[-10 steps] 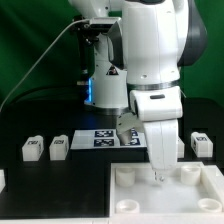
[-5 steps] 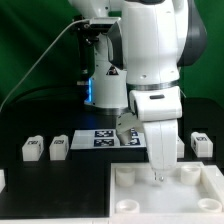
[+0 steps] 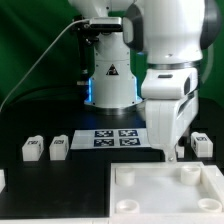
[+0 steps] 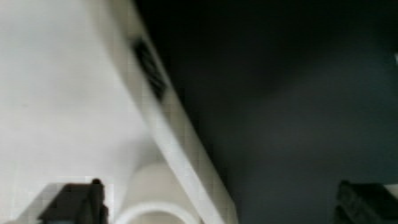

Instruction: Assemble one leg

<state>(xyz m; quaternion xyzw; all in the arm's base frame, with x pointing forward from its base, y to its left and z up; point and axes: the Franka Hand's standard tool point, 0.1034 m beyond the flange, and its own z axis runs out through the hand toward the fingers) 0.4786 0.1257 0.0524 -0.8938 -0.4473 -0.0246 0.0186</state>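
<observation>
Four small white legs with tags lie on the black table in the exterior view: two at the left (image 3: pixel 33 148) (image 3: pixel 59 147) and two at the right (image 3: pixel 201 143), one partly hidden by my gripper. The large white panel (image 3: pixel 150 195) with round corner holes lies in front. My gripper (image 3: pixel 172 152) hangs over the panel's far edge, left of the rightmost leg. In the wrist view my gripper (image 4: pixel 221 203) is open and empty, with dark fingertips (image 4: pixel 71 203) far apart. Below them show the panel's edge (image 4: pixel 169 120) and one round hole (image 4: pixel 160 214).
The marker board (image 3: pixel 118 137) lies behind the panel, in front of the robot base (image 3: pixel 110 85). A white piece (image 3: pixel 2 178) is cut off by the exterior view's left edge. A cable runs from the arm toward the left.
The arm has swung toward the exterior view's right and lifted a little. The gripper has gone from over the panel's middle to its far edge near the right-hand legs.
</observation>
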